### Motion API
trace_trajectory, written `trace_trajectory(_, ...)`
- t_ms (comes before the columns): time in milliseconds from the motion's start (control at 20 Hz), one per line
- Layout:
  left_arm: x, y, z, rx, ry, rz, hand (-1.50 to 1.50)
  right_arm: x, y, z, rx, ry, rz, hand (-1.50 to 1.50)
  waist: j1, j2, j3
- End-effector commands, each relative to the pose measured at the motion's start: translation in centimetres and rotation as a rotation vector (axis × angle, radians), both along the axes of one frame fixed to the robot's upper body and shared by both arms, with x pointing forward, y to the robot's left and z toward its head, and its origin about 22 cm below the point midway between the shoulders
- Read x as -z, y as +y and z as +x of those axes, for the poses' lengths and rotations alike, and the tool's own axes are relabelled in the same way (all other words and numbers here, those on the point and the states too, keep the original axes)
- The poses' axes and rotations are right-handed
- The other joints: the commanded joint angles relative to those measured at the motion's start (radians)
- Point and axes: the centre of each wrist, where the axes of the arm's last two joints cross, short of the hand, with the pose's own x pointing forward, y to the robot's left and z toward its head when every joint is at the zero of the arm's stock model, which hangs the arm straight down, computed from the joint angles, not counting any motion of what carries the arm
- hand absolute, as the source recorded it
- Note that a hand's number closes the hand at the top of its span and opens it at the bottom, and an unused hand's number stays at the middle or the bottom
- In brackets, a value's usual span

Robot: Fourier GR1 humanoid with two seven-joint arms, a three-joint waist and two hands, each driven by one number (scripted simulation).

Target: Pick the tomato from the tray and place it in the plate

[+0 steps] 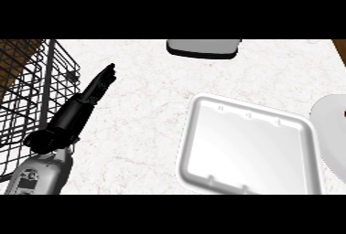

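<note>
At far left we log a black wire rack (27,87), with our left hand (91,93) just beside it, fingers straight, released and holding nothing. At centre far, a grey object (202,47) sits at the counter (142,128) edge. Right of centre lies the white tray (246,146), then the white plate (330,125) at the right edge; we cannot see the tomato.

Right edge cuts off the plate (331,132).

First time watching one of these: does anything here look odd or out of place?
Yes: the tray holds no tomato, and none shows on the counter. The plate is cut off at the right edge. Only the left hand shows.
</note>
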Motion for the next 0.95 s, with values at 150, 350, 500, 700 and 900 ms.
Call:
trace_trajectory(150, 0.0, 1.1, 0.2, -0.02, 0.002, 0.01, 0.0, 2.2, 2.9, 2.3, 0.021, -0.341, -0.069, -1.5, 0.0, -0.004, -0.006)
trace_trajectory(350, -0.4, 0.8, 0.2, -0.014, -0.005, 0.019, 0.0, 3.0, 4.5, 3.5, 0.007, -0.36, -0.033, -1.5, 0.003, -0.006, -0.006)
trace_trajectory(500, 0.2, 0.7, -0.1, -0.014, 0.001, 0.023, 0.0, 4.1, 5.6, 4.0, -0.01, -0.348, -0.01, -1.5, -0.003, -0.006, -0.008)
trace_trajectory(700, 0.2, 0.6, 0.0, -0.02, -0.005, 0.031, 0.0, 5.3, 7.4, 5.0, -0.039, -0.342, 0.024, -1.5, -0.011, -0.008, -0.008)
trace_trajectory(900, -0.2, 0.7, 0.0, -0.029, -0.001, 0.016, 0.0, 5.4, 8.7, 6.0, -0.064, -0.351, 0.044, -1.5, -0.019, -0.012, -0.006)
